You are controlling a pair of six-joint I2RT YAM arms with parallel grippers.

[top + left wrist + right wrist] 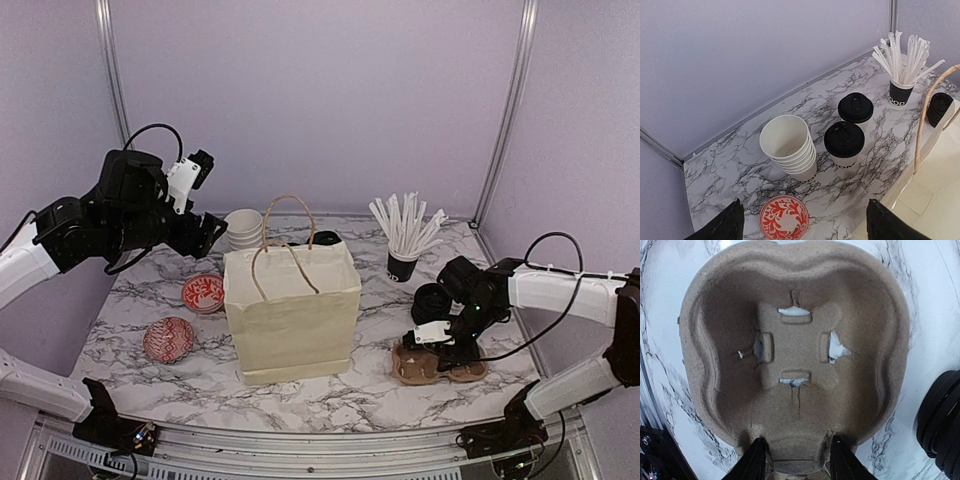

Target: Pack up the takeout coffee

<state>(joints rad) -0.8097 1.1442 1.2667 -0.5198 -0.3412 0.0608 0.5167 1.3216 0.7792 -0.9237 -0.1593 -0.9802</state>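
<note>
Takeout coffees: two takeout coffees, one (844, 141) just beside the other (855, 108), stood upright and lidded on the table (375, 400). They were between the stack of lidless cups (789, 147) and the stirrer cup (901, 92), on the far side of the paper bag (290, 310).
Cup carrier: the cup carrier (795, 355) lay flat on the table to my right, well apart from the coffees. The pocket in the right wrist view was empty.
Paper bag: it stood upright and open in the middle of the table. The little of its inside that showed held nothing.
Right end effector: my right end effector (797, 460) was down at the carrier, with one finger on either side of its middle bridge. I could not tell whether they had clenched on it.
Left end effector: my left end effector (804, 212) hung released above the back-left of the table. Its fingers were wide apart with nothing between them.
Done: as I judged it, nothing was packed. No coffee sat in the carrier or the bag.
Left to do: by my reckoning, nearly all of it. I had to secure the carrier, seat both coffees in it and get them into the bag.
Bystanders: the lid stack (432, 300) lay near the carrier.
</note>
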